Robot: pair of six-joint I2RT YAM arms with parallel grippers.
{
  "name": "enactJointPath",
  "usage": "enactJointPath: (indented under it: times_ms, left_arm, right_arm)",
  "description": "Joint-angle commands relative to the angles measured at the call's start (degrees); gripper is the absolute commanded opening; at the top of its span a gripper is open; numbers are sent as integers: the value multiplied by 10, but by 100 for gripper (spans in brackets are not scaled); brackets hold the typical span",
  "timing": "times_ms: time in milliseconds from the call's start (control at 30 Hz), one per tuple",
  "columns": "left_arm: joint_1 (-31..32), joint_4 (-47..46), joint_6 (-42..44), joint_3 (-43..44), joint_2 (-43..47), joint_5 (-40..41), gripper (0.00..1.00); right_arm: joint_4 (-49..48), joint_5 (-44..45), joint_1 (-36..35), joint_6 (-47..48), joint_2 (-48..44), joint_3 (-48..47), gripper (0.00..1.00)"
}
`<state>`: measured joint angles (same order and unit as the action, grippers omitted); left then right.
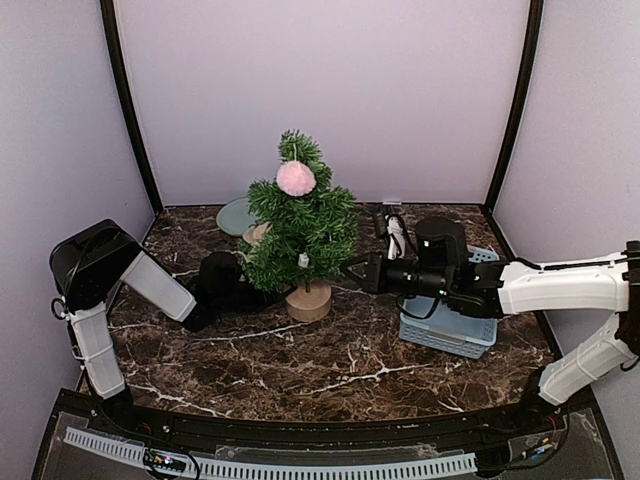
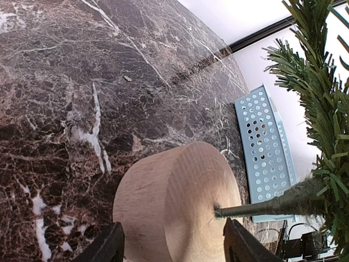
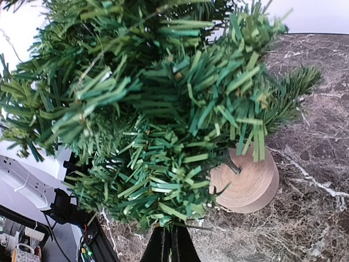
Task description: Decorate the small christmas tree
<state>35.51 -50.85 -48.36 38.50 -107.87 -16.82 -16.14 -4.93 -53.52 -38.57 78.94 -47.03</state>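
Note:
The small christmas tree [image 1: 305, 215] stands upright mid-table on its round wooden stump base [image 1: 308, 302]. A pink pom-pom [image 1: 295, 177] hangs near its top and a small white ornament [image 1: 303, 261] hangs low at the front. My left gripper [image 1: 272, 293] is low at the left of the base. In the left wrist view it [image 2: 174, 248] is open, with its fingers on either side of the base [image 2: 174, 202]. My right gripper [image 1: 352, 270] is at the lower right branches. In the right wrist view its fingers [image 3: 163, 245] are closed together under the needles [image 3: 152, 109]. I see nothing held between them.
A blue-grey perforated basket [image 1: 445, 330] sits at the right under the right arm, and also shows in the left wrist view [image 2: 262, 147]. A pale round plate [image 1: 235, 215] lies behind the tree. Black and white parts of the right arm show at the back right.

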Motion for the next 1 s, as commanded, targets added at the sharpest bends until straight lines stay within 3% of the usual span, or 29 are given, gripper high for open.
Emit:
enactJointPath:
  times_ms: [0,967]
  left_arm:
    - [-5,-1,5,12,-1,4,64]
    - [-9,4,15,25,-15,-3,63]
  right_arm:
    - [-29,-7,-3,-10,5,24,0]
    - [-76,-17,-3,-40,53,65,3]
